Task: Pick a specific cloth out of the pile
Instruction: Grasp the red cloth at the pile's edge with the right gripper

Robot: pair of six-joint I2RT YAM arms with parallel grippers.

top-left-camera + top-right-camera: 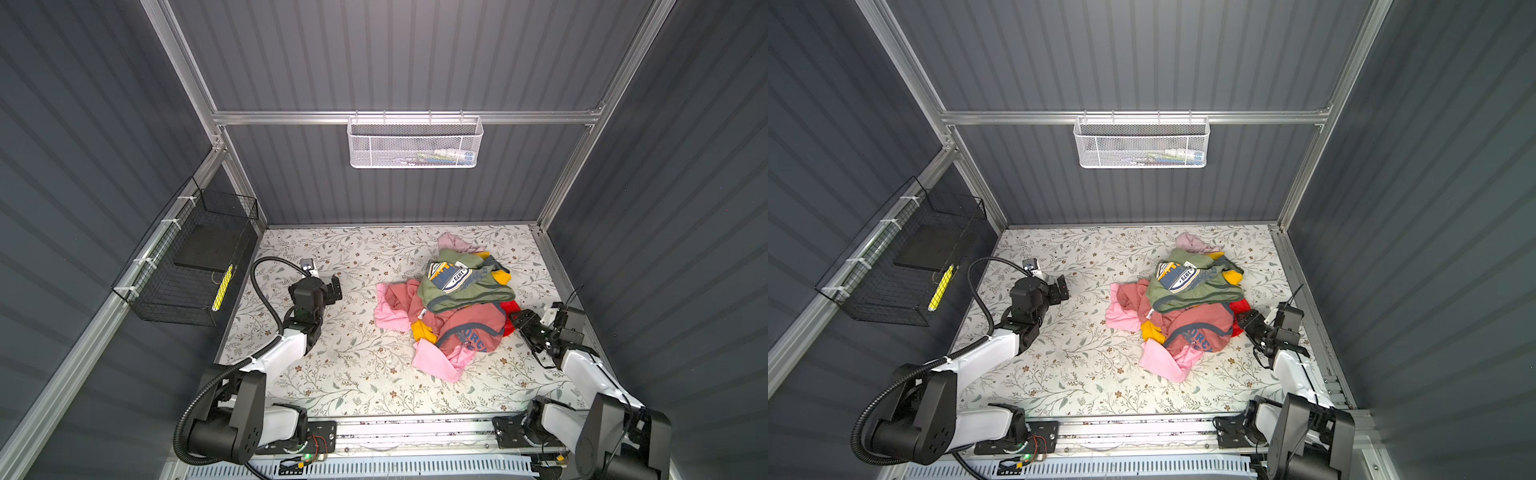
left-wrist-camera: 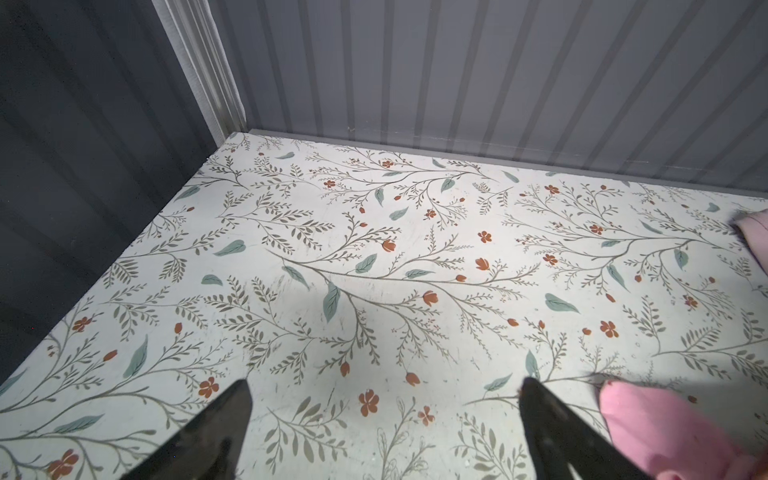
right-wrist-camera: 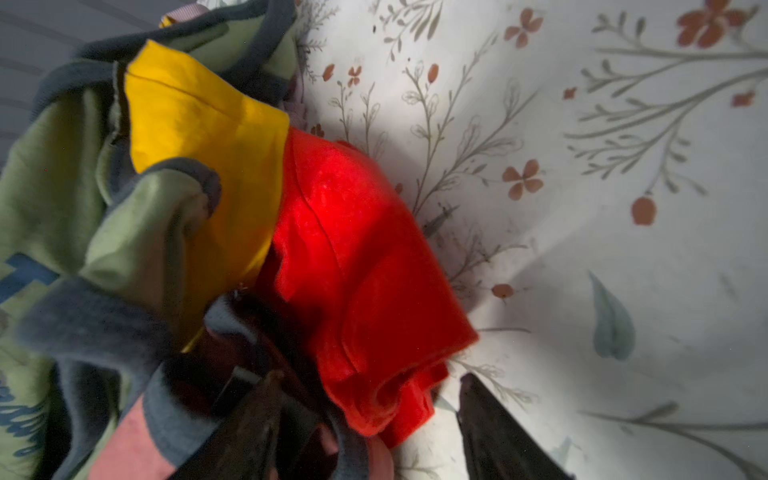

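The cloth (image 1: pixel 510 307) (image 1: pixel 1242 306) is a bright red-orange fold poking out of the right side of the pile (image 1: pixel 457 307) (image 1: pixel 1183 309); most of it is buried. My right gripper (image 1: pixel 519 320) (image 1: pixel 1246 321) is low at that edge. In the right wrist view it (image 3: pixel 370 376) is open and straddles the cloth's (image 3: pixel 365 270) lower fold. One finger is pushed in among the rust-pink and grey-trimmed fabric. The other finger (image 3: pixel 490 424) stands on bare table, apart from the fold. My left gripper (image 1: pixel 334 286) (image 1: pixel 1063 286) (image 2: pixel 385 381) hangs open and empty over the table, left of the pile.
Over the cloth lie an olive shirt (image 1: pixel 461 286) and a mustard-yellow garment (image 3: pixel 199 116). A pink garment (image 2: pixel 665 428) reaches towards my left gripper. A black wire basket (image 1: pixel 195 266) hangs on the left wall, a white mesh basket (image 1: pixel 415 143) on the back wall. The right wall is close behind my right arm.
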